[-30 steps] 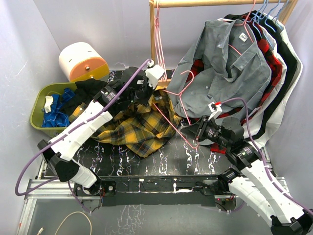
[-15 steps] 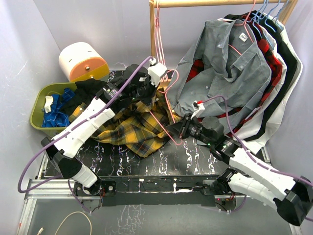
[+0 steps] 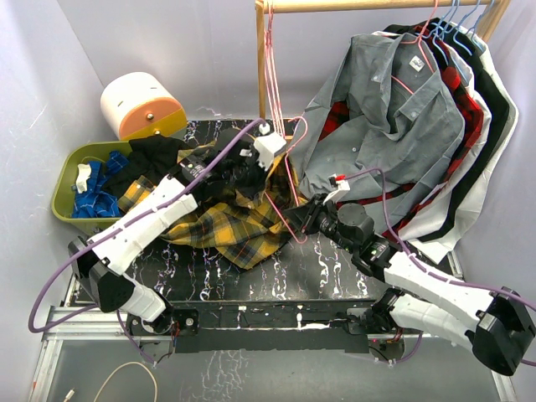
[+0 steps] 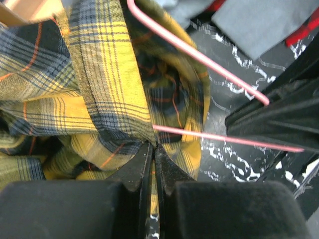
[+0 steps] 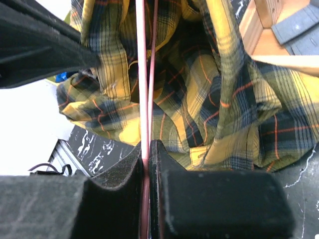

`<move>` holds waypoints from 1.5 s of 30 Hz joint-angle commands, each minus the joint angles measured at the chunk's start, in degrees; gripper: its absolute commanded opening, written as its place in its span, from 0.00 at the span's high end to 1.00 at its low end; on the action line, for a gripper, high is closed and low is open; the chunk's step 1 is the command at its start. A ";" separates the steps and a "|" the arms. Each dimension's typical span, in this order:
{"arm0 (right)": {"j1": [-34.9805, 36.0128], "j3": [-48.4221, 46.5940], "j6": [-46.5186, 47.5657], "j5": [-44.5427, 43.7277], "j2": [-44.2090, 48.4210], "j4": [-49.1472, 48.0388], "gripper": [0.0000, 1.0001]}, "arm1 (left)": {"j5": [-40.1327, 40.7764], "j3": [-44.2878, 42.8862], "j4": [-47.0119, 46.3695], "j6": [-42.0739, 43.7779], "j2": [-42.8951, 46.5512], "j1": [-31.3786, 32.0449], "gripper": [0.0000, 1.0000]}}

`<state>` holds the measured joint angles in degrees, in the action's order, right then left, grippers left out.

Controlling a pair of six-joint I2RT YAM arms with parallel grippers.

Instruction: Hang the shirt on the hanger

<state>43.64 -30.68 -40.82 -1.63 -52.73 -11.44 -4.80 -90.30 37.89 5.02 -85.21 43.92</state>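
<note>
The yellow, black and green plaid shirt (image 3: pixel 230 219) lies crumpled on the black table, left of centre. My left gripper (image 3: pixel 261 167) is shut on a fold of the shirt (image 4: pixel 107 84), holding its upper edge raised. The thin pink hanger (image 3: pixel 289 197) stands tilted at the shirt's right edge, partly pushed into the cloth; its wire also crosses the left wrist view (image 4: pixel 199 55). My right gripper (image 3: pixel 295 219) is shut on the hanger's wire (image 5: pixel 141 74) right beside the shirt (image 5: pixel 209 94).
A wooden clothes rail (image 3: pixel 261 59) stands behind, with a grey shirt (image 3: pixel 394 109), a red-and-black plaid shirt and others hanging at the right. A green bin (image 3: pixel 71 180) of clothes and a white and orange drum (image 3: pixel 138 105) sit at the left.
My right arm has swung slightly left, carrying the pink hanger farther into the shirt's right edge. My left gripper has shifted slightly right and down with the shirt fold.
</note>
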 commanded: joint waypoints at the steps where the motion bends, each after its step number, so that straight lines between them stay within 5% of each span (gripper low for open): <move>1: -0.14 1.87 -0.98 -4.39 0.21 -9.35 0.92 | -2.83 5.61 1.59 0.74 3.82 -0.09 1.00; 4: -0.07 4.05 -1.71 -3.70 0.49 -12.36 0.92 | -3.81 7.06 2.25 1.68 4.36 -0.06 1.00; 5: -0.07 5.25 -1.62 -3.29 0.65 -13.63 0.92 | -5.63 6.98 3.59 3.53 4.35 -0.11 0.91; 8: -0.01 7.55 0.18 -1.28 0.49 -17.21 0.92 | -19.36 6.37 10.37 13.14 4.47 -1.18 0.25; 9: 0.08 8.42 1.01 -0.68 0.38 -18.43 0.92 | -23.51 6.29 11.93 15.56 4.59 -1.75 0.07; 10: 0.15 9.35 1.77 -0.10 0.25 -19.60 0.92 | -27.43 6.39 12.69 16.91 4.73 -2.89 0.04; 18: 0.30 9.10 7.34 5.10 -4.08 -19.47 0.92 | -30.35 -2.10 14.13 28.58 2.86 -10.75 0.03; 23: 0.24 8.27 7.80 8.16 -7.14 -20.10 0.92 | -49.52 -7.42 22.03 52.97 -0.68 -21.44 0.03; 29: 0.28 8.17 7.85 9.55 -7.70 -21.10 0.92 | -55.93 -13.09 26.42 66.93 -7.06 -25.33 0.06; 40: 0.61 7.39 9.43 9.61 -6.94 -19.16 0.92 | -55.05 -32.85 37.08 68.91 -24.01 -23.05 0.09; 45: 0.91 7.21 10.00 9.60 -6.78 -18.50 0.92 | -53.91 -32.18 34.29 66.73 -25.29 -21.34 0.06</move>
<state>43.83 -20.25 -32.67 6.61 -60.88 -27.07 -56.93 -121.95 71.20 71.13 -111.70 21.10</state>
